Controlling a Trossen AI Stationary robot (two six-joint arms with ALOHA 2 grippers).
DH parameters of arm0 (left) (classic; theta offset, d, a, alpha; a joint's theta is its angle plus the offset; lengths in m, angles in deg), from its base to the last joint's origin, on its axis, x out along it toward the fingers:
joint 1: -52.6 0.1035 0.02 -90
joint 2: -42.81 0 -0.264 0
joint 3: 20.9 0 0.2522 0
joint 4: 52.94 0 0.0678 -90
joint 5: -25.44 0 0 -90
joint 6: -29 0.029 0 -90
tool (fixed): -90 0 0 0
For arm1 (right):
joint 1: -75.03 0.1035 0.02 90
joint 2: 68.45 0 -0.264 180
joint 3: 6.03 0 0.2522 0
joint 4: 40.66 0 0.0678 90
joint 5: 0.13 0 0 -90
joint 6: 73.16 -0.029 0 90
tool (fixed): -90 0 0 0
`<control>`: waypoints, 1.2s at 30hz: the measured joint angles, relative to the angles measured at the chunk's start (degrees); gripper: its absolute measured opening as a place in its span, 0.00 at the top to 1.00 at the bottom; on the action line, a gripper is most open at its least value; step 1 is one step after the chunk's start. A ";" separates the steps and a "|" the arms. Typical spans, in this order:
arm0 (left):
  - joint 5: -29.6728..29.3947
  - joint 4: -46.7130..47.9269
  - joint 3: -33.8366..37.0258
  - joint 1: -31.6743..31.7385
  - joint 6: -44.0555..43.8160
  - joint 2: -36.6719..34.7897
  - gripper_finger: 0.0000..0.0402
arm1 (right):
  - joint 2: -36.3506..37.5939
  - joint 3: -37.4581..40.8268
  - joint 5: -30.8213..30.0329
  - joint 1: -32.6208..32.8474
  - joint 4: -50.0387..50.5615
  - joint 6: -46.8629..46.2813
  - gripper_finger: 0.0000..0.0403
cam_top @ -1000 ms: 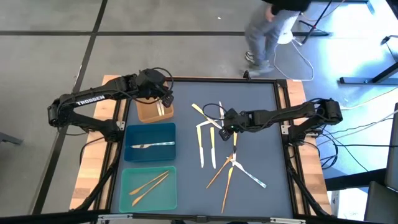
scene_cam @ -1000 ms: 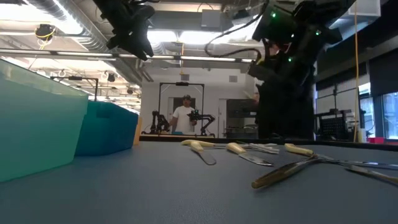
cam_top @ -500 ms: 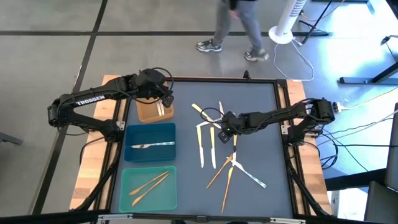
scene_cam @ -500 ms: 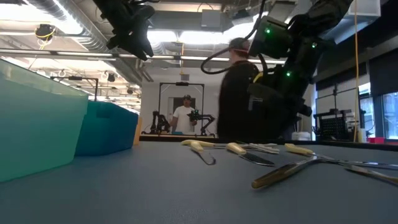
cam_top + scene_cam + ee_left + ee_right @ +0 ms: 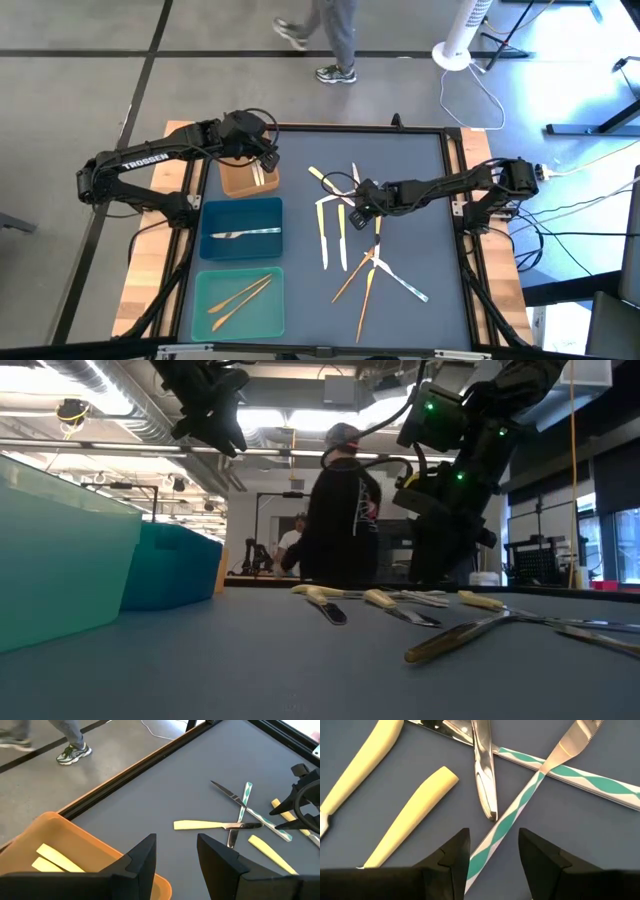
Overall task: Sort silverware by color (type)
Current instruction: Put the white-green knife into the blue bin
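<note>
right claw [image 5: 490, 855] open, low over teal-striped utensil [image 5: 512, 822].

Black jointed arms [image 5: 150, 165] — white TROSSEN lettering, green lights

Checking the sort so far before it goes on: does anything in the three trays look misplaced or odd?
Nothing stands out. The brown tray holds yellow-handled pieces, the blue tray one silver piece, the teal tray two orange-gold ones. The unsorted utensils lie crossed on the mat, as expected mid-sort.
</note>
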 joint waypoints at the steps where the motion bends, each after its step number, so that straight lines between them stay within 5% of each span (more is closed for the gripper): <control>1: 0.01 0.00 0.00 0.00 -0.22 0.00 0.66 | 0.00 0.00 -0.01 0.00 0.00 -0.01 0.62; 36: -0.01 0.02 0.00 0.02 -0.24 0.00 0.66 | -5.95 -0.09 0.91 0.00 -0.33 0.06 0.62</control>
